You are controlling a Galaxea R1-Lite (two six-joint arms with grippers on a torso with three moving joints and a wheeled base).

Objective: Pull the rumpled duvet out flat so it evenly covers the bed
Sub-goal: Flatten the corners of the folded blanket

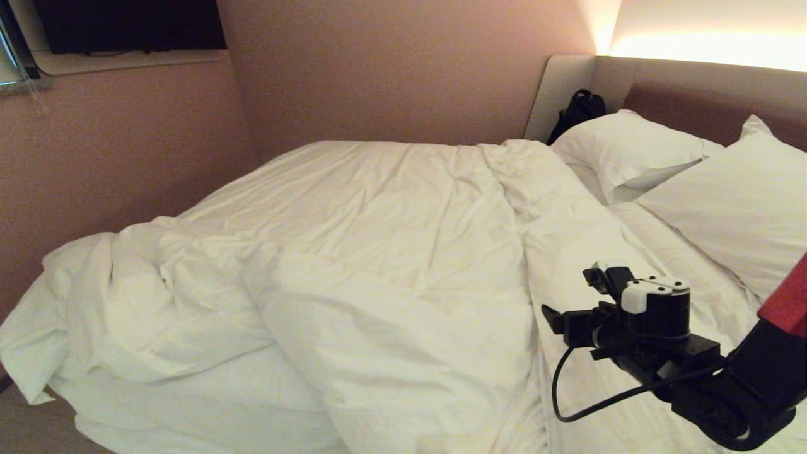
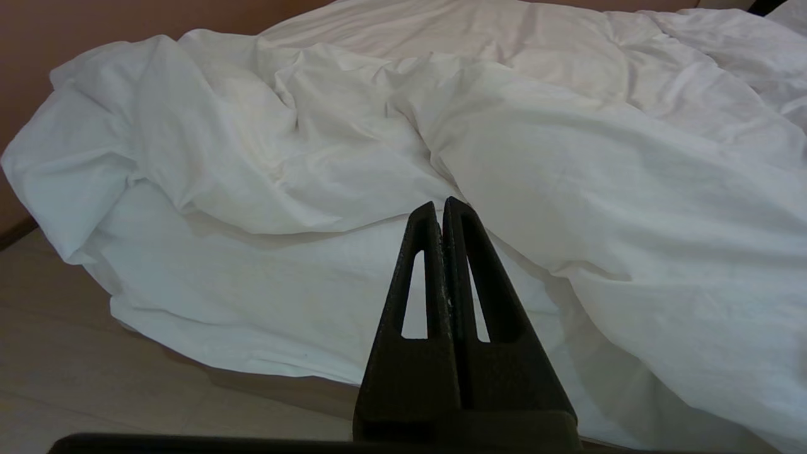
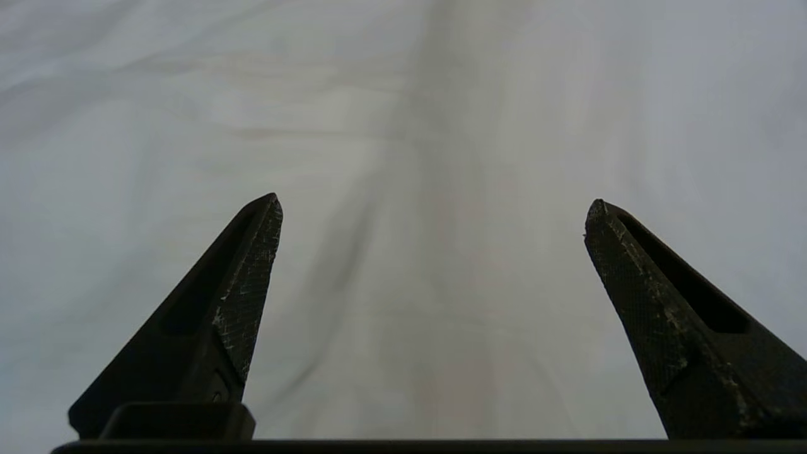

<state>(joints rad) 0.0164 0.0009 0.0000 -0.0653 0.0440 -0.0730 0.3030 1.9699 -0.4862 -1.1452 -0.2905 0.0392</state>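
No writing shows; right pincer (image 3: 432, 217) spread empty over duvet (image 1: 353, 252), left pincer (image 2: 441, 208) closed.

The head view looks down from above the near side of the wide white-sheeted bed (image 1: 687, 277), facing the far pink wall, headboard end at its right. The left wrist view sits low beside the bed's foot corner, facing across the puffy, creased white cotton duvet (image 2: 567, 164), a bunched stretch both views share. The right wrist view hangs very close over plain white bedding.
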